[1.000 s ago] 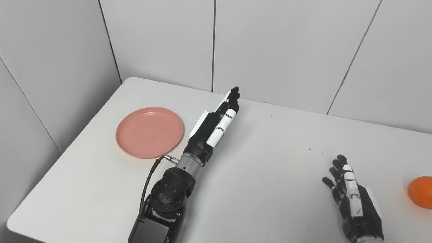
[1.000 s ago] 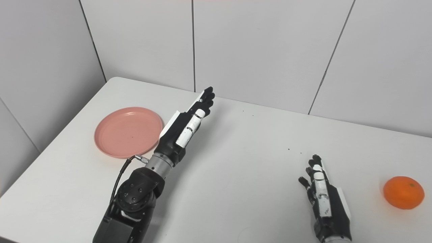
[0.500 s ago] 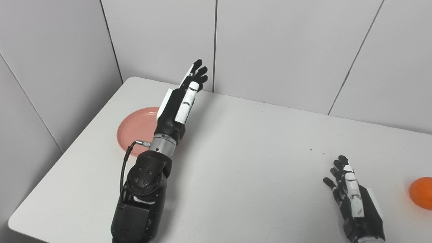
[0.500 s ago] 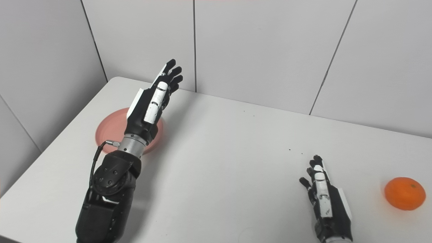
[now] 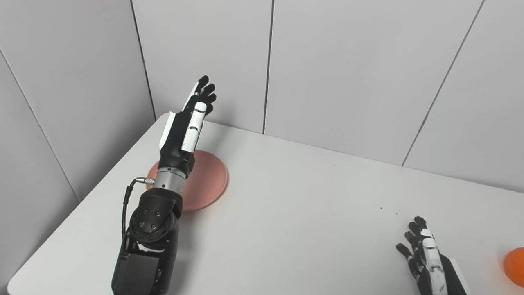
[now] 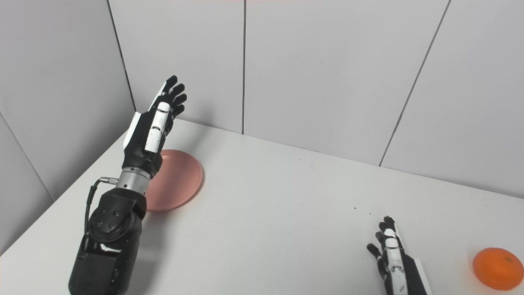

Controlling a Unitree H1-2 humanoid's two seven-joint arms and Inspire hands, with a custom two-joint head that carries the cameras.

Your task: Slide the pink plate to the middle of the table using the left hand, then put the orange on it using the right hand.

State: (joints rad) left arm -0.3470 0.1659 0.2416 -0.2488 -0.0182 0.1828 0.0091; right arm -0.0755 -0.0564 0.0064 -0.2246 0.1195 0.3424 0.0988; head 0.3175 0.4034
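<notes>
We've got our left hand (image 6: 153,123) raised, fingers spread and empty, above the pink plate (image 6: 180,180), so next we carry the hand, still raised, on left past the plate to slide it centerward.

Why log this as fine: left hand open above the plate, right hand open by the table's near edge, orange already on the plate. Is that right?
Not quite: the orange isn't on the plate. The right eye view shows it on the table, far right, beside the right hand. The rest holds: left hand open above the plate, right hand open near the near edge.
</notes>
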